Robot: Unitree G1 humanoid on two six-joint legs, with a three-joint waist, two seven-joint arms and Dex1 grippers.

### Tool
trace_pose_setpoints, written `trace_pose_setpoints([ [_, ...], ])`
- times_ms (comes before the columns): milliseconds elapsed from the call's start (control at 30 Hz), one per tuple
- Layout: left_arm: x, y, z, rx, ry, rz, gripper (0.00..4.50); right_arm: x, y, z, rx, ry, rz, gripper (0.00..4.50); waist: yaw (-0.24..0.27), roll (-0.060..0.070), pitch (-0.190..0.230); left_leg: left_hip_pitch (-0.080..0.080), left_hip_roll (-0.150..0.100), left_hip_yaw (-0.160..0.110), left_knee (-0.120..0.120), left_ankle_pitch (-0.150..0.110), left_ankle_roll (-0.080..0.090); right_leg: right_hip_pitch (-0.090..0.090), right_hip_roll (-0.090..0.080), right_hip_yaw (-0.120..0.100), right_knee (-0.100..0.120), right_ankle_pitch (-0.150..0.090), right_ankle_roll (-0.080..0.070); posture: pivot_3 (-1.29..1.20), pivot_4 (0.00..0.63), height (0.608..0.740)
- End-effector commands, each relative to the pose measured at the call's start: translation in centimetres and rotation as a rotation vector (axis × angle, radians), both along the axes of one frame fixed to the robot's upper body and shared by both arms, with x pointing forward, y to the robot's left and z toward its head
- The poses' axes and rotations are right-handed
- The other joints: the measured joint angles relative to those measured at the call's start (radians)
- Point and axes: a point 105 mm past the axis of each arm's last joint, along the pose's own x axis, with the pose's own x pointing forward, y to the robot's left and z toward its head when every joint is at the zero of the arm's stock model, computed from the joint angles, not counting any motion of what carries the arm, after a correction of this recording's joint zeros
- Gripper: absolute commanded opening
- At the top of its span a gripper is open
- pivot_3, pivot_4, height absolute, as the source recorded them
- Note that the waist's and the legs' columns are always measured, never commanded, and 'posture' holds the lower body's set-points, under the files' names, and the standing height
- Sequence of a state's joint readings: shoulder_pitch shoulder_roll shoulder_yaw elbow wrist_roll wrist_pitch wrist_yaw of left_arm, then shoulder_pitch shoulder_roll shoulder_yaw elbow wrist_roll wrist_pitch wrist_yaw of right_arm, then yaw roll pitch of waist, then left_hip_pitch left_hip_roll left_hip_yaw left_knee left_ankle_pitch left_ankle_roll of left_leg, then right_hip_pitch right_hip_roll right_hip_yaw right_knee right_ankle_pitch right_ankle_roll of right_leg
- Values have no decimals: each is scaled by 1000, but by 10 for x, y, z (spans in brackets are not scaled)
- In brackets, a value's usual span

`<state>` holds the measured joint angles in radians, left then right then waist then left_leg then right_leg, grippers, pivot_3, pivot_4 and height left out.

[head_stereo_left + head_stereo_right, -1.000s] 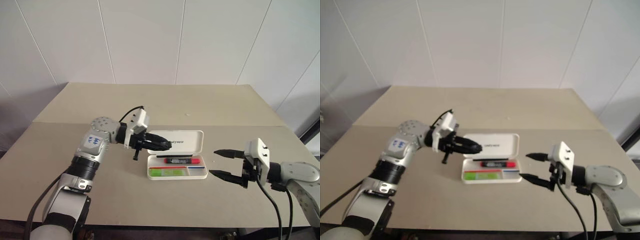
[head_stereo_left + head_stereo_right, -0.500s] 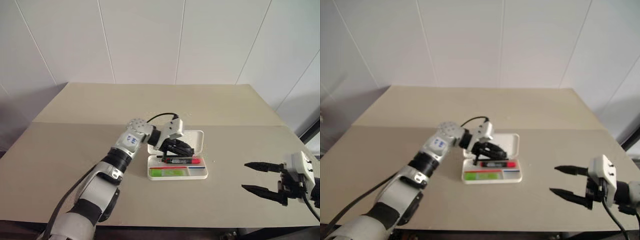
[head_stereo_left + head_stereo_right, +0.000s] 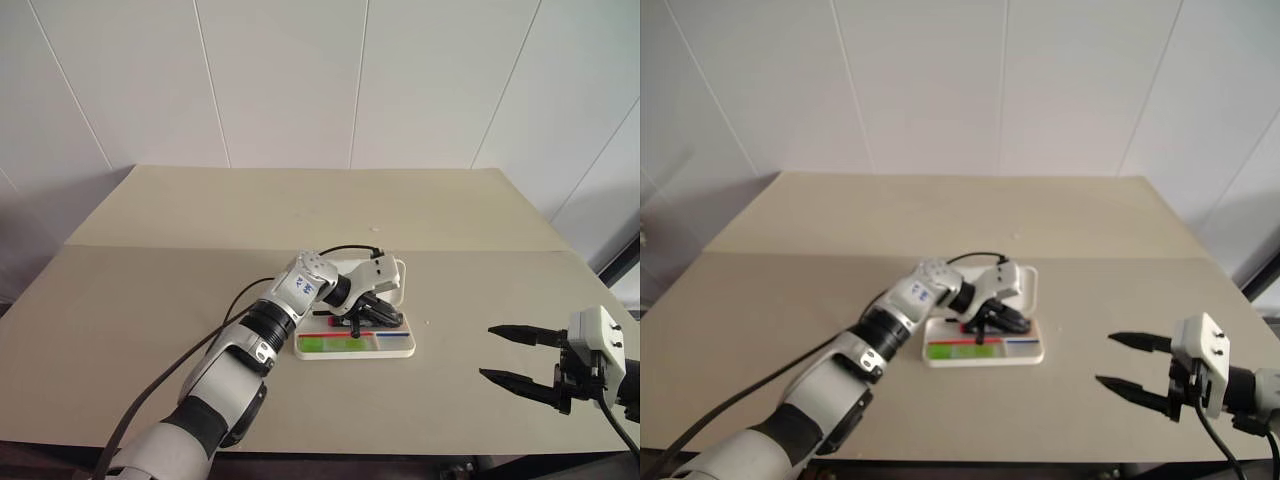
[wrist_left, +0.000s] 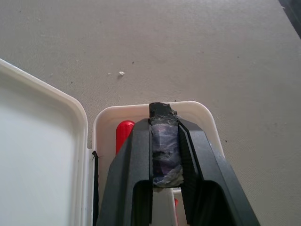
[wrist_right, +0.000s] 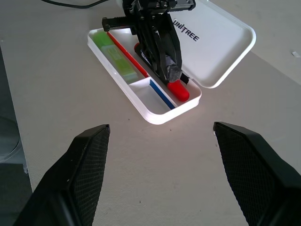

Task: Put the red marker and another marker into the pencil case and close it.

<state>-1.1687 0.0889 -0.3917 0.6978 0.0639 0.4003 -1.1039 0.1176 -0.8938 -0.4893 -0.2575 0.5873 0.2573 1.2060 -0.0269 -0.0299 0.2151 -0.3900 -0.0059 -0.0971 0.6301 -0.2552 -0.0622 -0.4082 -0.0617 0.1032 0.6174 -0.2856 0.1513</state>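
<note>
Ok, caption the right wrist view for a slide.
Left fingers shut over the open case, above the red marker; flat green block inside; right fingers wide open.

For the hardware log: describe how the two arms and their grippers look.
The left arm has silver-grey and white segments with black joint rings, a small blue mark near its wrist and a black cable looping over it. Each wrist carries a white boxy camera housing. The left gripper and right gripper each have two black tapered fingers; the right one's pads are finely textured.
</note>
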Motion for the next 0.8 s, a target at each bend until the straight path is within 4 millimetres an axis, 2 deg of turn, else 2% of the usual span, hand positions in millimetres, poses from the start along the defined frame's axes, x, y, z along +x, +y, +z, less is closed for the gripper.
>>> trace_pose_setpoints([
  [33,-8,-6,6,-7,-16,-18,387,-2,1,14,7,-58,-6,4500,0,0,0,0,0,0,0,0,0,0,0,0,0,0,0,0,150,740],
  [367,-23,-3,5,23,1,-18,387,3,4,14,16,-58,-11,4500,-1,0,0,0,0,0,1,0,0,0,0,0,1,0,0,0,150,740],
  [667,-23,-1,1,42,-10,-7,387,5,4,14,17,-60,-15,4500,0,0,0,1,0,0,1,0,0,0,0,0,1,0,0,0,150,740],
  [733,-22,0,0,45,-12,-5,1117,5,4,15,17,-62,-17,4500,0,0,0,1,0,0,1,0,0,0,0,0,1,0,0,0,150,740],
  [800,-22,0,1,42,-12,-8,1659,5,4,14,16,-62,-19,4500,0,0,0,1,0,0,1,0,0,0,0,0,1,0,0,0,150,740],
])
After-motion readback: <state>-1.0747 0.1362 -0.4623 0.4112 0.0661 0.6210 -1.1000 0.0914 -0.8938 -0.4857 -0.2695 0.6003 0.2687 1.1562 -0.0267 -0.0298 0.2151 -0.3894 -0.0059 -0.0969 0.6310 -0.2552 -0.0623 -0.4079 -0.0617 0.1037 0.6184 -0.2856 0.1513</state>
